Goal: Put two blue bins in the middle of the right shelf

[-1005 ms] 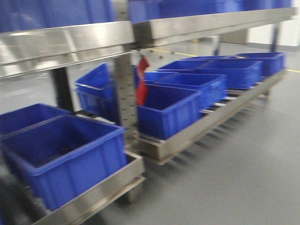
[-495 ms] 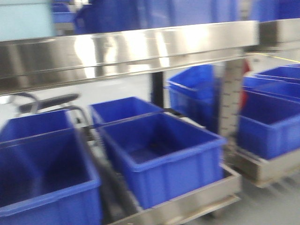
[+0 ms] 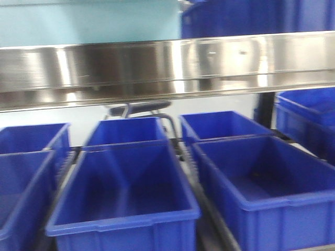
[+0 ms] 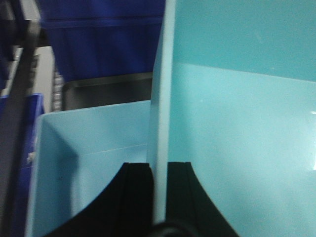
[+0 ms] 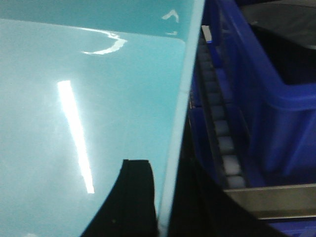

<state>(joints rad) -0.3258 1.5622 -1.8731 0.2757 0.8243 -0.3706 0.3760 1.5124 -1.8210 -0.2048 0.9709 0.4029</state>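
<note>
Left wrist-mounted view: the left tool (image 4: pixel 158 170) is closed on the upright wall of a teal bin (image 4: pixel 237 148), with one black finger (image 4: pixel 134 197) against each face and the wall's pale edge running up between them. Left of that wall lies a teal interior with floor and corner showing; beyond it are a steel ledge (image 4: pixel 108 89) and a dark-blue bin (image 4: pixel 103 44). In the right wrist view the right tool (image 5: pixel 165 192) clamps the teal bin (image 5: pixel 74 98) along its rim, one finger (image 5: pixel 133 197) lying on the glossy teal face, the other side lost in shadow. Just right of that rim runs a row of white rollers (image 5: pixel 219 133), then another dark-blue bin (image 5: pixel 266 98). The front view is blurred: the teal bin (image 3: pixel 89 21) fills the upper left, above a steel shelf beam (image 3: pixel 167 65). Below the beam dark-blue bins (image 3: pixel 125 188) sit side by side in near and far rows, and a dark seat (image 3: pixel 142 108) shows behind them.
</note>
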